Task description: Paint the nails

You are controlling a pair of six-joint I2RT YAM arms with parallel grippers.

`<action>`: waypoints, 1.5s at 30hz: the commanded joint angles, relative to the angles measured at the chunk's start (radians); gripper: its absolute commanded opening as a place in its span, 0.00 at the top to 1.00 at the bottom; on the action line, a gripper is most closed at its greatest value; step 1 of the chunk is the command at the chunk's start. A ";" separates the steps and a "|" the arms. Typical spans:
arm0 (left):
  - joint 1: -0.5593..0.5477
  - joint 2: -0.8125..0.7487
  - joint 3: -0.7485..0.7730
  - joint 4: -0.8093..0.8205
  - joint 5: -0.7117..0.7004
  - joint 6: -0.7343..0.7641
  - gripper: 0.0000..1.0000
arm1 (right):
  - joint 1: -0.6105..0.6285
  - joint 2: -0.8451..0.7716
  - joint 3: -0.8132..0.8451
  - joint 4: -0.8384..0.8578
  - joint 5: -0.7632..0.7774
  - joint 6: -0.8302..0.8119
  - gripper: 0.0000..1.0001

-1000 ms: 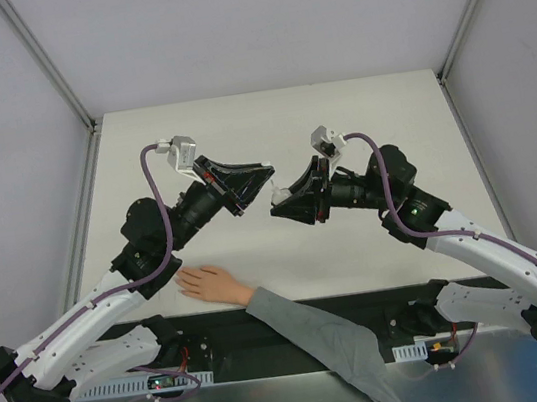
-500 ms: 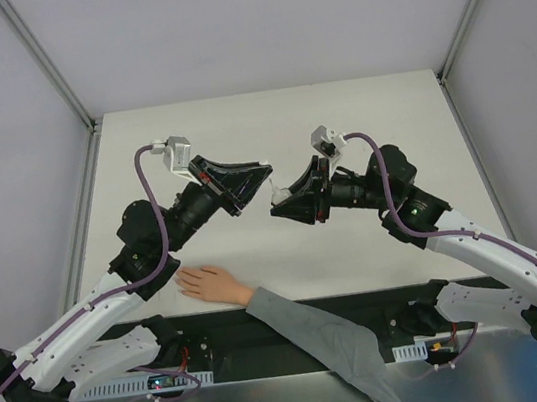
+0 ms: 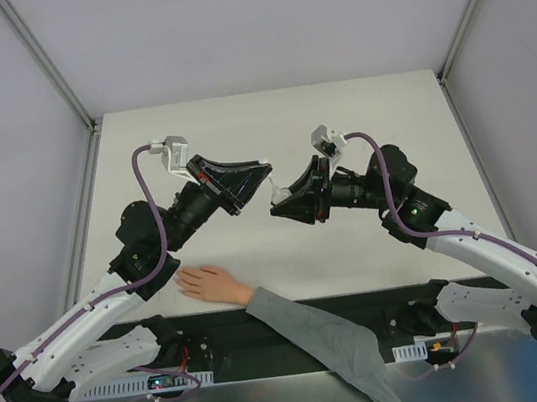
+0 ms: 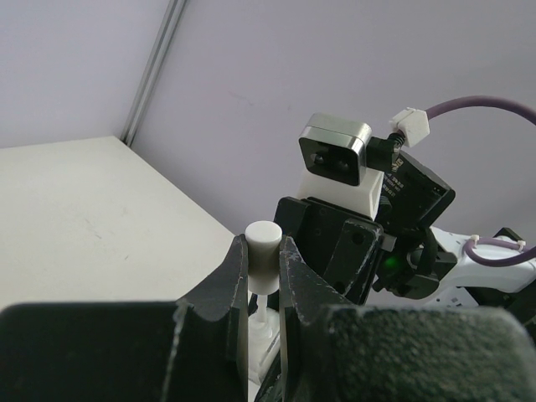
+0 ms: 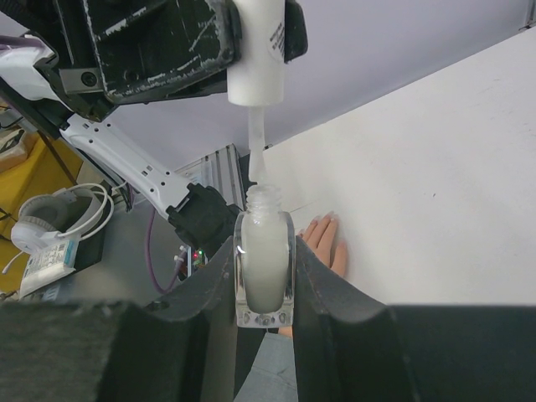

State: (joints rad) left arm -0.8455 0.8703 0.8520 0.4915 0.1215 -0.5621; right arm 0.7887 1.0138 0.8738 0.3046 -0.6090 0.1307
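Observation:
A pale hand (image 3: 208, 283) with a grey sleeve (image 3: 320, 340) lies flat at the table's near edge; its nails are too small to make out. It also shows in the right wrist view (image 5: 325, 239). My left gripper (image 4: 264, 251) is shut on the white cap (image 4: 263, 255) of the polish brush, whose stem (image 5: 256, 149) runs into the bottle's neck. My right gripper (image 5: 265, 264) is shut on the whitish polish bottle (image 5: 265, 268). Both grippers meet above the table's middle (image 3: 271, 188), well beyond the hand.
The white table (image 3: 278, 129) is bounded by grey walls with metal rails (image 3: 46, 62) at both back corners. Beyond the table's near edge the right wrist view shows headphones (image 5: 46, 219) and arm-base electronics (image 5: 201, 219).
The left gripper with the cap has barely moved. The right arm and the hand have not moved.

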 commanded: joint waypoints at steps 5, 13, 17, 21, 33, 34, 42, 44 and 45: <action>-0.013 -0.002 0.005 0.071 0.004 -0.015 1.00 | 0.000 -0.037 -0.001 0.099 -0.018 0.010 1.00; -0.015 -0.002 0.001 0.079 0.007 -0.024 1.00 | 0.000 -0.043 0.004 0.108 -0.008 0.014 1.00; -0.014 -0.001 -0.004 0.096 0.012 -0.032 1.00 | 0.000 -0.029 0.013 0.111 -0.018 0.021 1.00; -0.015 -0.002 0.004 0.096 0.010 -0.028 1.00 | 0.000 -0.026 0.007 0.116 -0.017 0.021 1.00; -0.015 -0.001 -0.005 0.113 0.017 -0.050 1.00 | 0.000 -0.027 0.019 0.123 -0.005 0.020 1.00; -0.017 -0.001 -0.010 0.113 0.015 -0.051 1.00 | -0.002 -0.030 0.021 0.123 -0.005 0.018 1.00; -0.020 0.013 -0.013 0.128 0.015 -0.067 1.00 | -0.002 -0.026 0.036 0.140 0.009 0.024 1.00; -0.023 0.013 -0.014 0.130 0.013 -0.067 1.00 | -0.002 -0.030 0.034 0.143 0.021 0.026 1.00; -0.023 0.012 -0.016 0.130 0.012 -0.067 1.00 | 0.000 -0.034 0.031 0.143 0.028 0.023 1.00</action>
State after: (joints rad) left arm -0.8528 0.8837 0.8387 0.5461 0.1219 -0.6136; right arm 0.7887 0.9962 0.8692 0.3588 -0.6022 0.1455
